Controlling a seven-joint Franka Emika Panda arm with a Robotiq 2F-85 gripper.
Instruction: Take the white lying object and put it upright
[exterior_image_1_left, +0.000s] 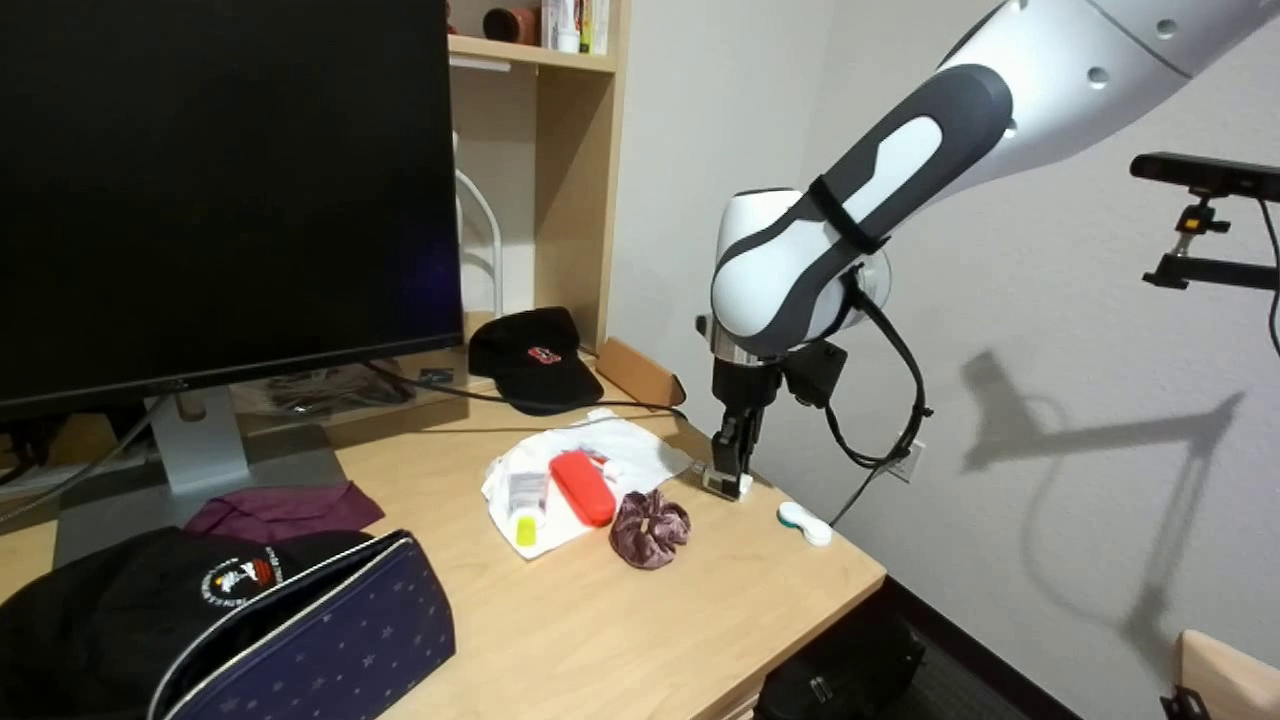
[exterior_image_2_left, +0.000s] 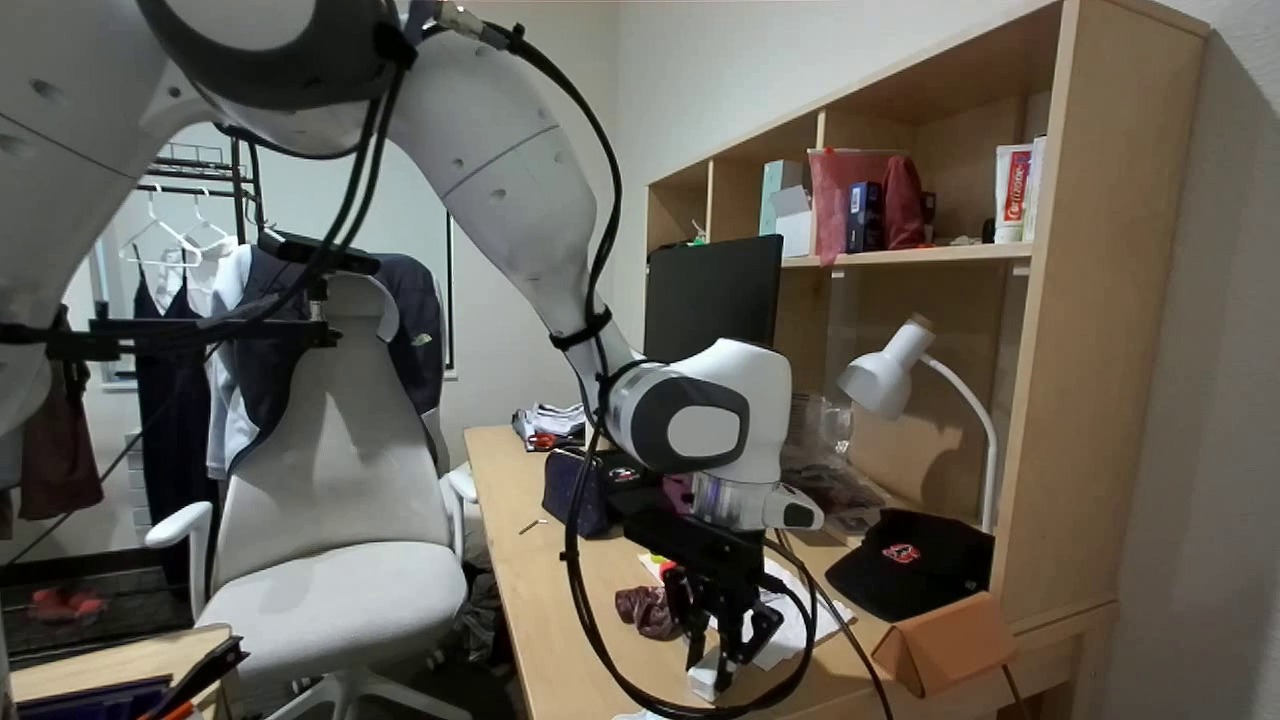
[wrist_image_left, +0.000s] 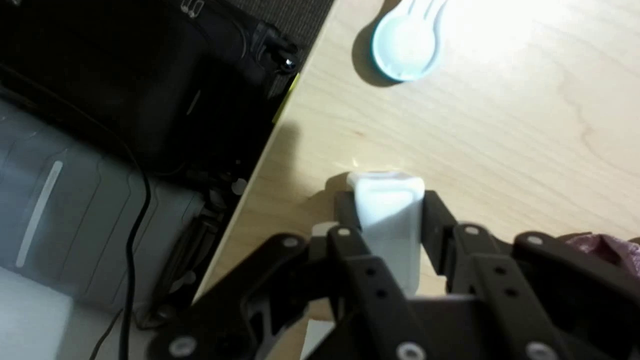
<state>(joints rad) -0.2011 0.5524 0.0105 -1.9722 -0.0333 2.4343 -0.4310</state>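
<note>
White oblong block (wrist_image_left: 393, 225), apparently plastic: just below centre, wrist view; clasped by its sides in black two-fingered gripper (wrist_image_left: 389, 209); long axis near-vertical in frame, across closing line; uprighting likely needs tilting.

Object (wrist_image_left: 392, 230) in tool (wrist_image_left: 389, 212), case (exterior_image_1_left: 583, 488) on cloth (exterior_image_1_left: 645, 442), scrunchie (exterior_image_1_left: 650, 530) beside; desk (exterior_image_1_left: 560, 620) beneath

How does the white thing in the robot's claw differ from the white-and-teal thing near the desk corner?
The white object is blocky with straight sides; the white-and-teal thing has rounded ends. The gripper grips the white object, while the white-and-teal thing lies loose on the desk. Both are largely white.
</note>
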